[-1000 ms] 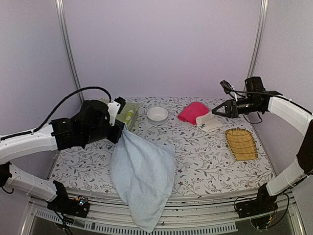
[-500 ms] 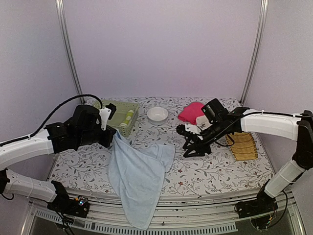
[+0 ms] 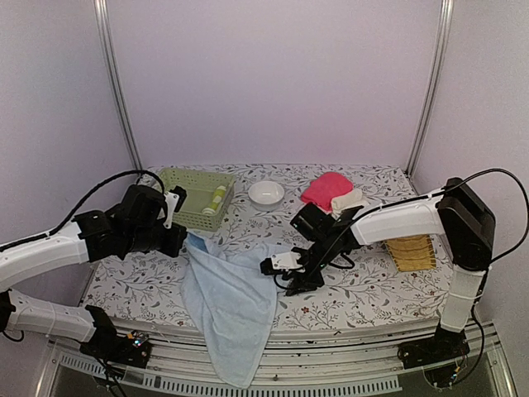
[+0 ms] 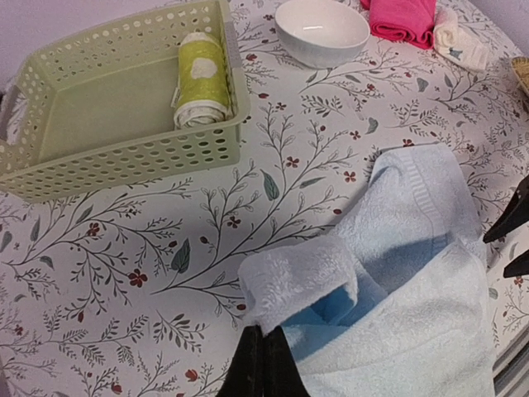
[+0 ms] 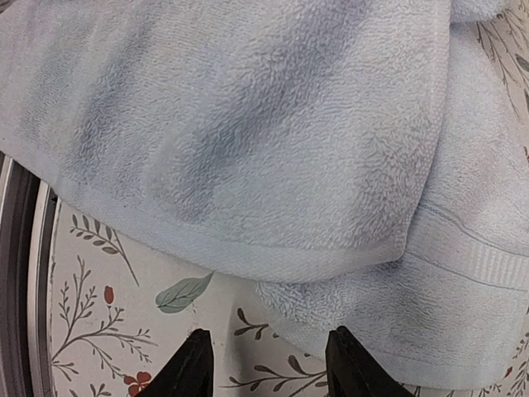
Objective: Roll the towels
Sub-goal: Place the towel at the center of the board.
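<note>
Worktop [image 3: 372, 289]: flowered cloth, both arms reaching in from the near edge.

Blue towel [image 3: 231, 306]: largest item. Rumpled and folded over itself at the near edge, left of centre, with its lower end hanging off that edge.

Green basket [image 4: 132, 153]: far left corner, upright.

Yellow slatted tray [image 3: 411, 246]: by the right edge, partly hidden behind the right arm.

Pink towel [image 3: 325, 188]: bunched at the far edge, right of centre.

White bowl [image 3: 266, 193]: far edge, between basket and pink towel, apart from both.

Cream towel [image 3: 351, 200]: touching the pink towel's right side.

Yellow-green towel [image 4: 201, 78]: rolled, lying inside the basket against its right wall.

Left gripper [image 4: 263, 360]: fingers pressed together on a raised fold at the blue towel's left side.

Right gripper [image 5: 266, 368]: fingers moderately apart, nothing between them, tips low over the cloth just beside the blue towel's right edge.
</note>
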`<move>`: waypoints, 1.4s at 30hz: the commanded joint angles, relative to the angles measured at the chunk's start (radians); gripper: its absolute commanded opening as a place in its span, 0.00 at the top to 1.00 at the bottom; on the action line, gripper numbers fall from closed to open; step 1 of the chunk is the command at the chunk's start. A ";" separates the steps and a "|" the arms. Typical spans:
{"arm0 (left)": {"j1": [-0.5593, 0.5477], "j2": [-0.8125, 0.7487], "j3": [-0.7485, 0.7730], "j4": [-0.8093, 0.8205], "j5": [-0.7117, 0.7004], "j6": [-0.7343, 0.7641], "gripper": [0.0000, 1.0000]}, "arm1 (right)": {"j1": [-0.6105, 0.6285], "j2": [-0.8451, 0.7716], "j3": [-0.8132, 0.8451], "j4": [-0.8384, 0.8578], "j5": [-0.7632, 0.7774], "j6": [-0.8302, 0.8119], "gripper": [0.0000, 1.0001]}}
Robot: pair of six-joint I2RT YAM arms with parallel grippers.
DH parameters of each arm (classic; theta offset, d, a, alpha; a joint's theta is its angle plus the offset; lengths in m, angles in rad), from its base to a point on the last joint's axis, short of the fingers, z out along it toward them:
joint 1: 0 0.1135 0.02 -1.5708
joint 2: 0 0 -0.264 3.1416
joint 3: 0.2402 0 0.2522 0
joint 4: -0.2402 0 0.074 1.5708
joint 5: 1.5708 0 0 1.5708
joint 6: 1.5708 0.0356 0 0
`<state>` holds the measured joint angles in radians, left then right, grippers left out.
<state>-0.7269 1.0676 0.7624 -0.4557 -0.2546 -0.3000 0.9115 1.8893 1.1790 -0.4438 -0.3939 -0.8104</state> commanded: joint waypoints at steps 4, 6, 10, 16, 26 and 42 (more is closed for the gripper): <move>0.009 0.010 -0.027 0.008 -0.012 -0.019 1.00 | 0.035 0.070 0.056 0.065 0.059 -0.002 0.53; 0.009 0.020 -0.031 0.017 -0.015 -0.017 1.00 | 0.035 0.085 0.056 0.086 0.085 0.015 0.57; 0.012 0.040 -0.015 0.014 -0.035 -0.013 1.00 | 0.032 0.097 0.061 0.084 0.158 0.038 0.81; 0.053 0.056 0.040 -0.052 -0.140 0.001 1.00 | -0.059 -0.063 0.040 -0.006 0.094 0.084 0.97; 0.123 0.170 0.172 0.001 -0.115 0.067 0.69 | -0.284 -0.255 -0.062 -0.041 -0.161 0.228 0.97; -0.228 0.530 0.378 0.014 -0.111 -0.131 0.39 | -0.344 -0.063 -0.023 -0.009 0.001 0.356 0.96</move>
<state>-0.9108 1.5040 1.0901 -0.3836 -0.2684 -0.3534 0.5926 1.8027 1.1259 -0.4568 -0.4648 -0.5011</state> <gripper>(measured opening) 0.610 0.042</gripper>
